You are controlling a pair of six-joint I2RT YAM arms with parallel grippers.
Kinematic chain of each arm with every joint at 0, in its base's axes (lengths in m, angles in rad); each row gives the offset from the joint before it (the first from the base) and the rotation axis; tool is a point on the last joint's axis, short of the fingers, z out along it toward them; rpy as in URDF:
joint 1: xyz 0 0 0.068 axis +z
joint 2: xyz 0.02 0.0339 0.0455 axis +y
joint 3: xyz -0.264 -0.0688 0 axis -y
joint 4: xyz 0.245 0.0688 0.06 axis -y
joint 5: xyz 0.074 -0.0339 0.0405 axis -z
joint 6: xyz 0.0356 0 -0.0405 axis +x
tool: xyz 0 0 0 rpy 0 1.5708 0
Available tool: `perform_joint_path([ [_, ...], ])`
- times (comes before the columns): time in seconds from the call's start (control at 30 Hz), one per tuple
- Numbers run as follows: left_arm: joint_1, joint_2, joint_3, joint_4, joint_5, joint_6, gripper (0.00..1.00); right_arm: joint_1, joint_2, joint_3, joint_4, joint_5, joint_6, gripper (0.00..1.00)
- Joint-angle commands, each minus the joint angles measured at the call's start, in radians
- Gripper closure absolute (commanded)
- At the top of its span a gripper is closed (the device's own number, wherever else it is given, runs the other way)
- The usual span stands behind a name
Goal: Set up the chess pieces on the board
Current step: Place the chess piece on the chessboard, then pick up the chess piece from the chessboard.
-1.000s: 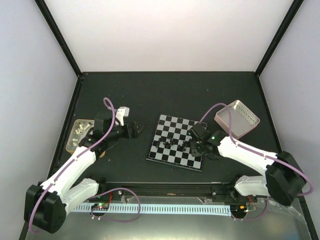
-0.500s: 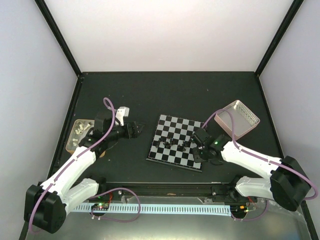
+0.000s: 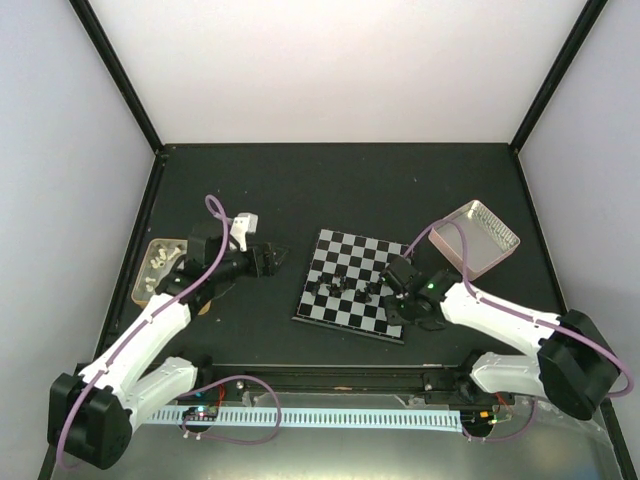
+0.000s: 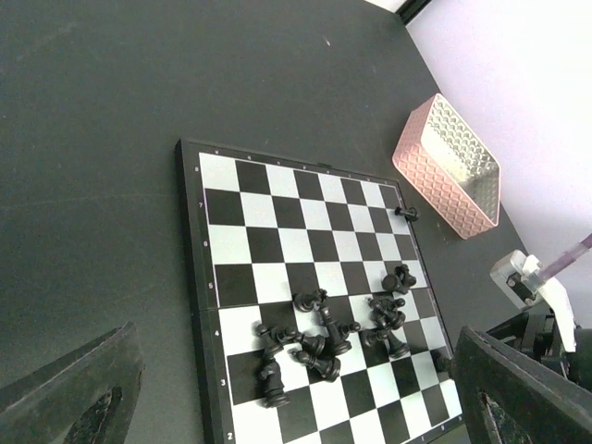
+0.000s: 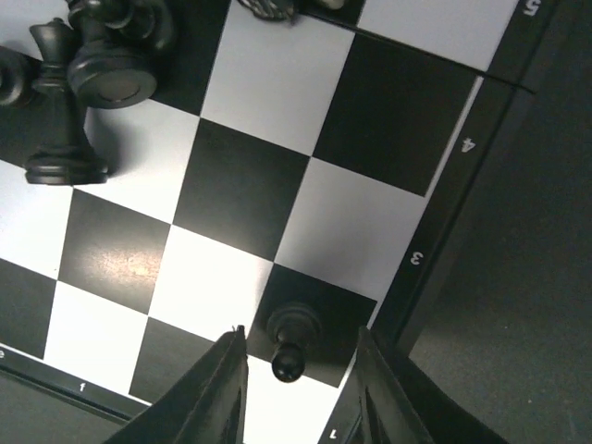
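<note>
Black pawn [image 5: 292,326]: sits on a dark edge square of the board [image 5: 231,199], just beside the numbered border. The wrist view does not confirm that it stands fully upright.
Board position: flat on the table [image 3: 250,190], between the two arms, nearer the right one.
Right gripper [image 5: 301,338]: fingers parted, one on each side of the pawn, with a gap showing on both sides. Nothing is held.
Left gripper [image 3: 271,258]: spread wide and empty, over the table to the left of the board, well apart from every piece.
Piece cluster [image 4: 324,338]: most of the chess pieces lie heaped near mid-board, several tipped and touching. A lone piece [image 4: 406,214] stands at the edge nearest the pink tray [image 4: 449,166].
Task state: judged early, with few pieces on home squares.
Risk, pawn knocked over: a sideways or tilted withdrawal brings a finger against the pawn. Lift straight up.
Risk, pawn off the board: the square borders the rim, so a light push sends the pawn onto the table.
Risk, cluster scatter: closing on one tangled piece drags its neighbours, because they touch.
Risk, board shift: the board is thin and appears unfixed, so finger contact with its edge slides it and displaces placed pieces.
</note>
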Motion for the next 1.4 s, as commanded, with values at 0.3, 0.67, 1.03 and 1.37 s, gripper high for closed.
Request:
perform_joint_path([
  [0.3, -0.003, -0.036, 0.119, -0.086, -0.030, -0.026, 0.01, 0.006, -0.090, 0.106, 0.032, 0.047, 0.025, 0.47],
  [0.67, -0.003, -0.349, 0.053, 0.011, -0.216, 0.123, 0.01, 0.006, 0.065, 0.242, 0.149, 0.018, -0.072, 0.48],
  [1.03, -0.002, -0.488, -0.035, 0.093, -0.312, 0.109, 0.01, 0.022, 0.262, 0.332, 0.099, 0.063, -0.066, 0.66],
  [1.37, -0.002, -0.467, -0.037, 0.087, -0.299, 0.095, 0.01, 0.078, 0.323, 0.353, 0.085, 0.053, -0.073, 0.74],
])
